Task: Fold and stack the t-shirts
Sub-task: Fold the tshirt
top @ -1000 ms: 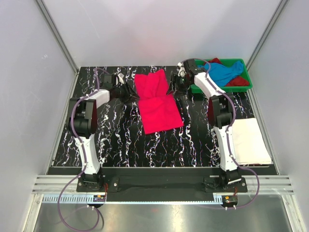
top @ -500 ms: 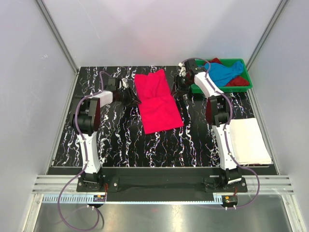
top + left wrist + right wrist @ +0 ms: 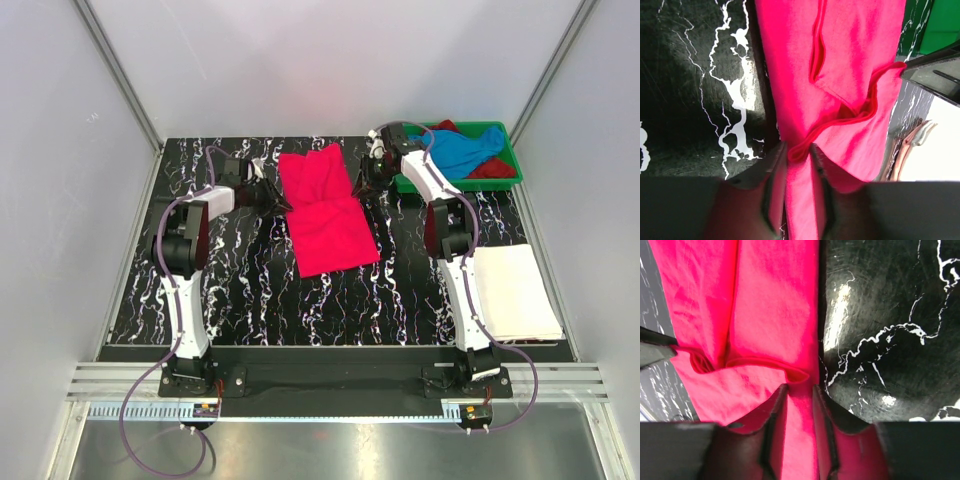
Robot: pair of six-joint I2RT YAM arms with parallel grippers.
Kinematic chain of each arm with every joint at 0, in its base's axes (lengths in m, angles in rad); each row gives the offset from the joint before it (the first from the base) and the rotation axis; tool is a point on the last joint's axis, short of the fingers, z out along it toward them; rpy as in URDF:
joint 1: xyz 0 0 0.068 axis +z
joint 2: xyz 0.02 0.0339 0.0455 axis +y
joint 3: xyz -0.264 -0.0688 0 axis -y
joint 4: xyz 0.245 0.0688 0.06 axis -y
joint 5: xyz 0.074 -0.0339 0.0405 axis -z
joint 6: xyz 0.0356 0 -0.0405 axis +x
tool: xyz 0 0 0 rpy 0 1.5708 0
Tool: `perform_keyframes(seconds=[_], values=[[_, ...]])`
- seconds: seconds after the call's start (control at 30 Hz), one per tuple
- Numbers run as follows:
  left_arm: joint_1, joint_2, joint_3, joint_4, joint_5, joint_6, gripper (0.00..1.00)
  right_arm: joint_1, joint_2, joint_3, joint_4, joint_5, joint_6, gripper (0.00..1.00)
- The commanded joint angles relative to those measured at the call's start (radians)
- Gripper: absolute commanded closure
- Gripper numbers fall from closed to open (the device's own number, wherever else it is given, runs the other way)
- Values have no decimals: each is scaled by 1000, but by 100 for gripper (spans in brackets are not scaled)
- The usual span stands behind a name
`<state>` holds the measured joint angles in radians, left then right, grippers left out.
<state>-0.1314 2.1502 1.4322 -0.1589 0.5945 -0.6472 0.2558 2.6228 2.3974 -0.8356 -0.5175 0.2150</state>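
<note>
**Now: pink shirt pinched on both edges, cross-fold to come**

I read the hot pink t-shirt [image 3: 325, 215] as the one in work. It lies at the middle of the table [image 3: 240, 290] as a long strip running away from me, with a crease across it about halfway up. From that I judge the lengthwise folds done and the cross-fold as the step in hand.

My left gripper [image 3: 796, 150] sits on the strip's left edge at the crease. Its jaws are narrow, with a ridge of pink cloth pinched between them. My right gripper [image 3: 799, 389] mirrors it on the right edge, equally narrow, with the hem running up between its fingers. Both wrist views show bunched cloth just ahead of the fingertips, so I take both grips as seated.

Next I would lift both edges together, carry them level over one half of the strip and lay them down square. If one side leads, the fold will skew.

Further out, the white t-shirt [image 3: 515, 292] lies folded at the near right, and I take it as the base of the stack. The sky blue t-shirt [image 3: 460, 150] and the dark red t-shirt [image 3: 495, 168] are heaped unfolded in the green tray [image 3: 480, 184] at the far right.
</note>
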Motion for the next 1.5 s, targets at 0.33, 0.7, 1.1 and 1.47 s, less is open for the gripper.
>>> perform_keyframes(seconds=[0.33, 0.7, 1.1, 1.47], values=[[1, 25, 59, 53, 2, -22, 100, -32, -13, 19, 33, 74, 52, 100], [3, 92, 128, -8, -27, -6, 100, -43, 37, 40, 36, 54, 29, 100], [0, -56, 257, -128, -108, 61, 60, -41, -46, 147, -31, 140, -5, 42], [-97, 9, 71, 448, 140, -253, 87, -15, -133, -111, 205, -159, 200, 83]])
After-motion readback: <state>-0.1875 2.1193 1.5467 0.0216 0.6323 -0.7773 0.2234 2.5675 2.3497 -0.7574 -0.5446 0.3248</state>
